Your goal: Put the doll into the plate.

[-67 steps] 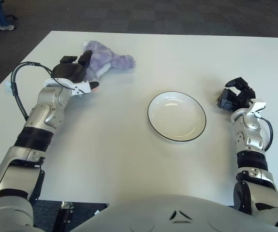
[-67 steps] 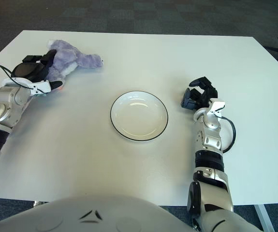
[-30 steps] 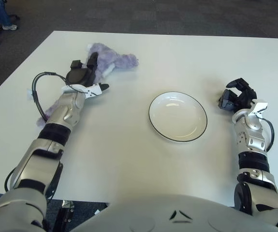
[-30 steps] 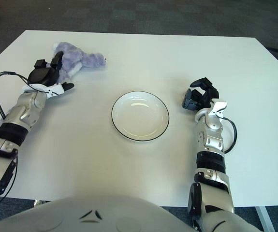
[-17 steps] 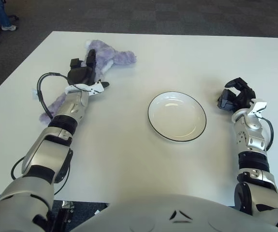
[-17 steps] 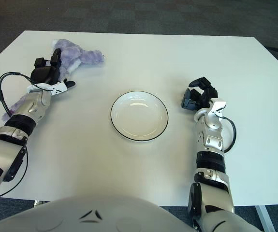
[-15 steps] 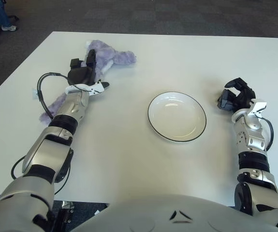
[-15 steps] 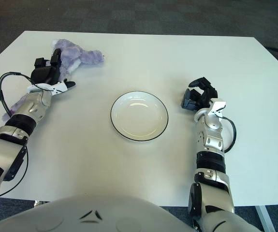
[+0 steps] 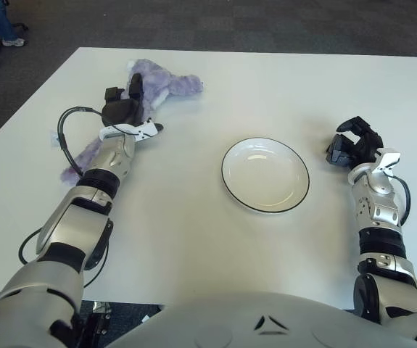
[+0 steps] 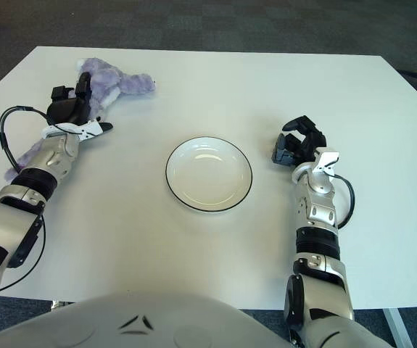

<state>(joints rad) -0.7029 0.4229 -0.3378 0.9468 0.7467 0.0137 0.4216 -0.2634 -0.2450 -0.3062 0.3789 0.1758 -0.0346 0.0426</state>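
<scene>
Nearest you, the plate sits bare in the middle of the worktop, waiting. Off to its right your right hand hangs idle, fingers curled in on nothing.

Now follow your left arm out: it's stretched long and low across the worktop, forearm running away from you, wrist angled so the left hand lies up against the doll. The dark fingers look pressed into the plush, but they're still spread open and haven't closed around it.

The doll itself lies at the far left of the worktop, well apart from the plate, a purple plush sprawled flat; another patch of purple shows beside your forearm, likely a limb or tail of it. Expect it to be light, soft and floppy, nothing to break. It'll squash and sag under a pinch, so go for the thick body, not a trailing limb, and squeeze deep so it doesn't slide out on the carry.
</scene>
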